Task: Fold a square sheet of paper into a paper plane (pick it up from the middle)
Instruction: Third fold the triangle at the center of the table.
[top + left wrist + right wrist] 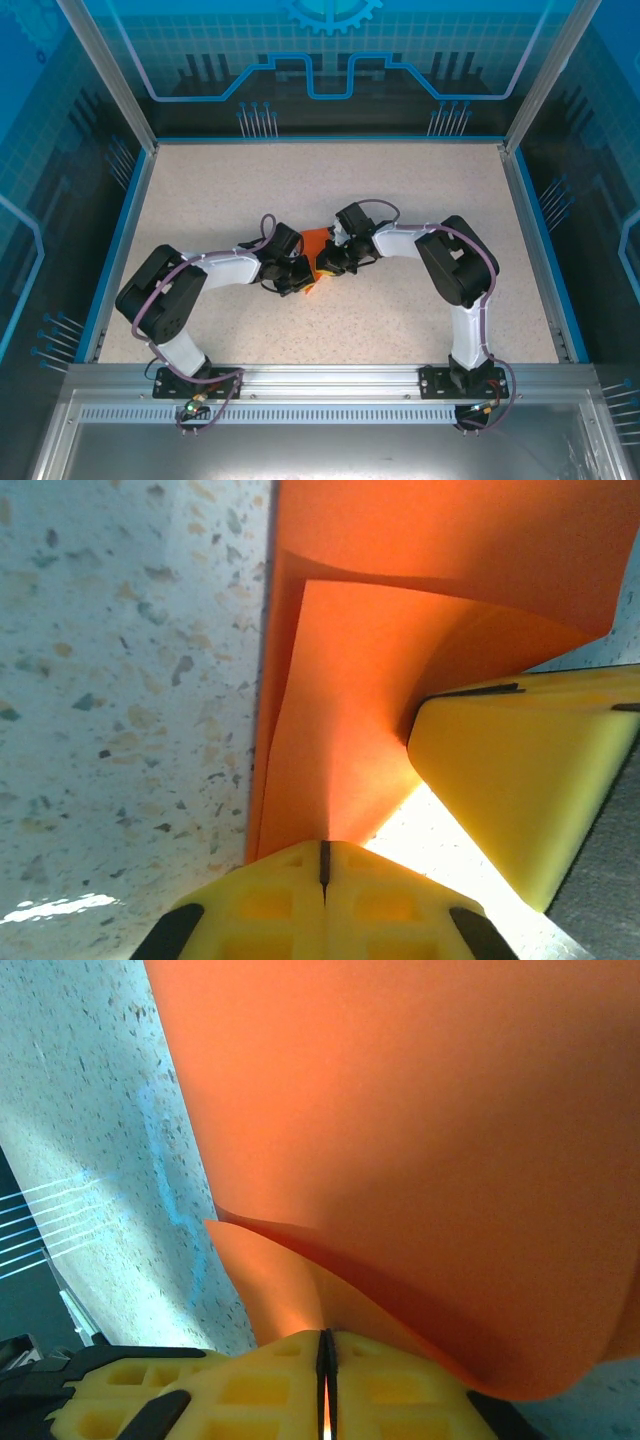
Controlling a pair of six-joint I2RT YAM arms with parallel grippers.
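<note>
Folded orange paper [316, 243] mid-frame on speckled table [400, 180], left gripper [323, 858] pinched on its edge, right gripper [325, 1348] part open at the opposite side

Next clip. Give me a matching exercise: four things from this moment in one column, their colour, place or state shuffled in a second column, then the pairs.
1 paper
2 table
3 left gripper
4 right gripper

a pale and speckled
b part open at the paper, reaching in from the right
c orange, partly folded
d shut on the paper, reaching in from the left

Pairs: 1-c, 2-a, 3-d, 4-b
</note>
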